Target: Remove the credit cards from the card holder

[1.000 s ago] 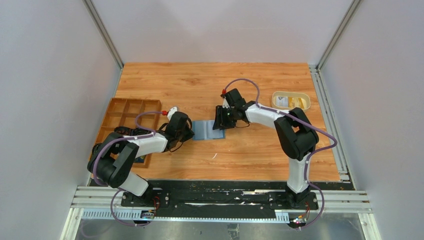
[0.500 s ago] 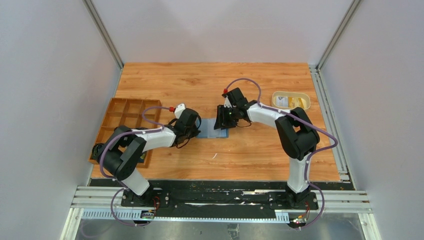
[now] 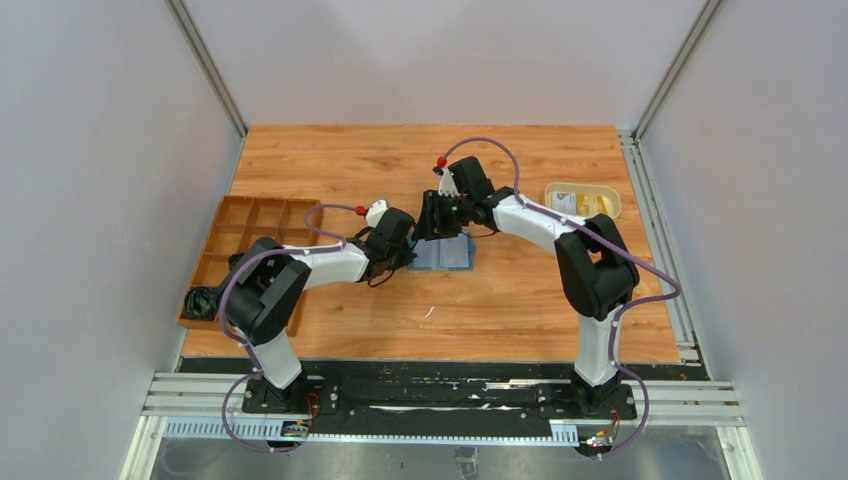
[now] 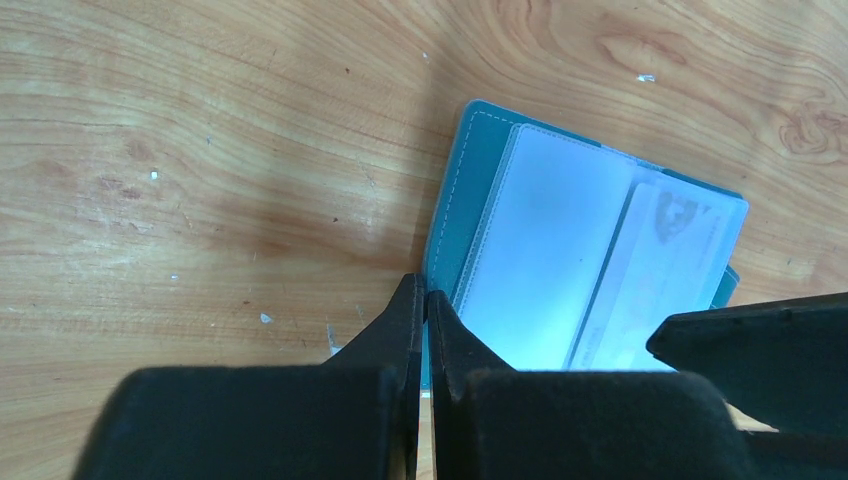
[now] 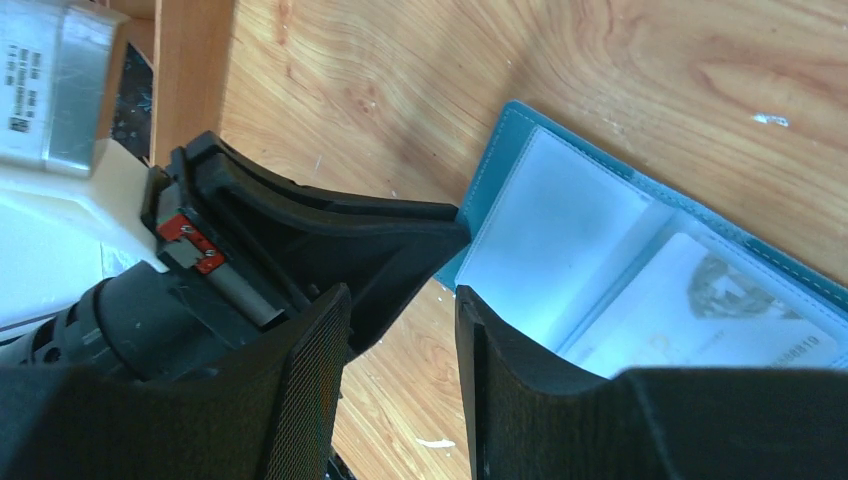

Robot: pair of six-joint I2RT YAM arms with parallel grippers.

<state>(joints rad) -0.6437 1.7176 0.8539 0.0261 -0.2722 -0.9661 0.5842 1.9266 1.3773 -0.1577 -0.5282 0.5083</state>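
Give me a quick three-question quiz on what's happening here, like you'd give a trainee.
1. True or false: the blue folding card holder lies closed on the wooden table.
2. The whitish card is: A) inside the holder's clear sleeve; B) loose on the table; C) in the right gripper.
3. Which is shut on the holder's edge: the right gripper or the left gripper?
Key: 1 false; 2 A; 3 left gripper.
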